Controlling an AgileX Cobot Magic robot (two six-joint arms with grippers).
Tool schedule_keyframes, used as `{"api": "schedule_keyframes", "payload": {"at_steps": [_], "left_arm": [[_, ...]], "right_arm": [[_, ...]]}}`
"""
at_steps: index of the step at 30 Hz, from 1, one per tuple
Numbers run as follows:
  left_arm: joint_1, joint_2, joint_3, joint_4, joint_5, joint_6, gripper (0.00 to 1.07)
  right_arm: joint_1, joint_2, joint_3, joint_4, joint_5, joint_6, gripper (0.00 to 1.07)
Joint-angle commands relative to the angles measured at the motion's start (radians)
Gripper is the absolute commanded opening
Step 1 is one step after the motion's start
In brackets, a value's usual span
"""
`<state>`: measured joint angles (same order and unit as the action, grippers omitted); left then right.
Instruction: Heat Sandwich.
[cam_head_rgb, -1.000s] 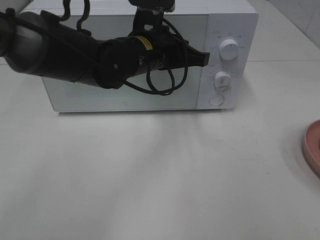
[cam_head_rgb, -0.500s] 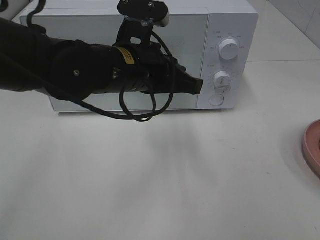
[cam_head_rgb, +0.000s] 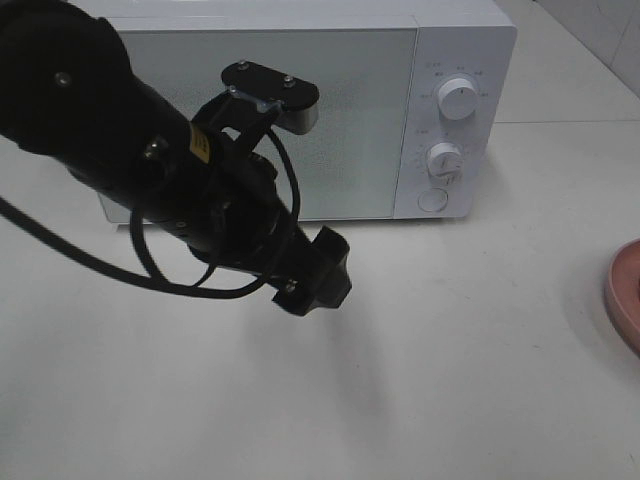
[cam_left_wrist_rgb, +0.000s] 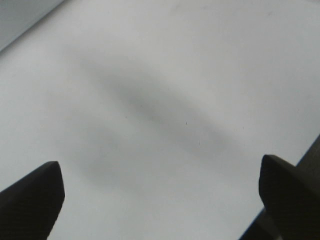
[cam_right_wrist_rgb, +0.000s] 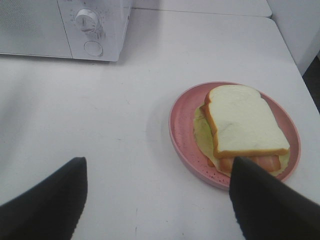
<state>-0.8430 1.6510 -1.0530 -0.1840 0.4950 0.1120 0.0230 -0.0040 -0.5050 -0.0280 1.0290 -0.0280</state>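
Kitchen-like tabletop: white microwave (cam_head_rgb: 300, 110)

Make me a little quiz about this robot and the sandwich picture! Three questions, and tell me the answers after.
1. True or false: the microwave door is shut.
2. What is the sandwich lying on?
A. the bare table
B. the pink plate
C. the top of the microwave
3. Fill in the missing word: the left gripper hangs over the table with its jaws ____ and nothing between them.

Key:
1. True. The door sits flush with the front.
2. B. The sandwich rests on the plate, and the right gripper is open above the table beside it, not touching it.
3. open
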Motion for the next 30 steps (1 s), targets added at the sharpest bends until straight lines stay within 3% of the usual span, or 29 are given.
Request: {"api": "schedule_keyframes", "payload": {"at_steps": [1, 5, 11, 12, 15, 16, 17, 21, 22, 23, 27, 30], "left_arm": [[-0.002, -0.032, 0.0, 0.022, 0.094, -0.017, 1.03], [0.023, -0.086, 0.0, 0.06, 0.251, -0.076, 1.02], [0.145, -0.139, 0.0, 0.026, 0.349, -0.066, 1.01], [0.209, -0.17, 0.0, 0.009, 0.372, -0.046, 1.01], [0.3, -0.214, 0.0, 0.0, 0.402, -0.022, 1.01], [0.373, -0.248, 0.0, 0.0, 0.43, -0.015, 1.01], [0.373, -0.248, 0.0, 0.0, 0.43, -0.015, 1.01], [0.524, -0.303, 0.002, 0.0, 0.491, 0.008, 1.01], [0.524, -0.303, 0.002, 0.0, 0.491, 0.008, 1.01], [0.591, -0.327, 0.002, 0.0, 0.517, 0.018, 1.01], [0.734, -0.383, 0.027, 0.0, 0.548, 0.03, 1.01], [0.777, -0.41, 0.061, 0.0, 0.551, 0.03, 1.01]], "right_arm": [[-0.005, -0.026, 0.002, 0.001, -0.002, -0.001, 0.76], [-0.005, -0.026, 0.002, 0.001, -0.002, -0.001, 0.76], [-0.005, -0.026, 0.002, 0.001, -0.002, -0.001, 0.76], [-0.005, -0.026, 0.002, 0.001, -0.002, -0.001, 0.76], [-0.005, -0.026, 0.002, 0.001, -0.002, -0.001, 0.76], [-0.005, -0.026, 0.002, 0.001, -0.002, -0.001, 0.76], [-0.005, -0.026, 0.002, 0.001, -0.002, -0.001, 0.76], [-0.005, -0.026, 0.002, 0.001, -0.002, -0.001, 0.76], [-0.005, -0.026, 0.002, 0.001, -0.002, -0.001, 0.76], [-0.005, -0.026, 0.002, 0.001, -0.002, -0.001, 0.76], [-0.005, -0.026, 0.002, 0.001, -0.002, -0.001, 0.76], [-0.005, -0.026, 0.002, 0.001, -0.002, -0.001, 0.76]]}}
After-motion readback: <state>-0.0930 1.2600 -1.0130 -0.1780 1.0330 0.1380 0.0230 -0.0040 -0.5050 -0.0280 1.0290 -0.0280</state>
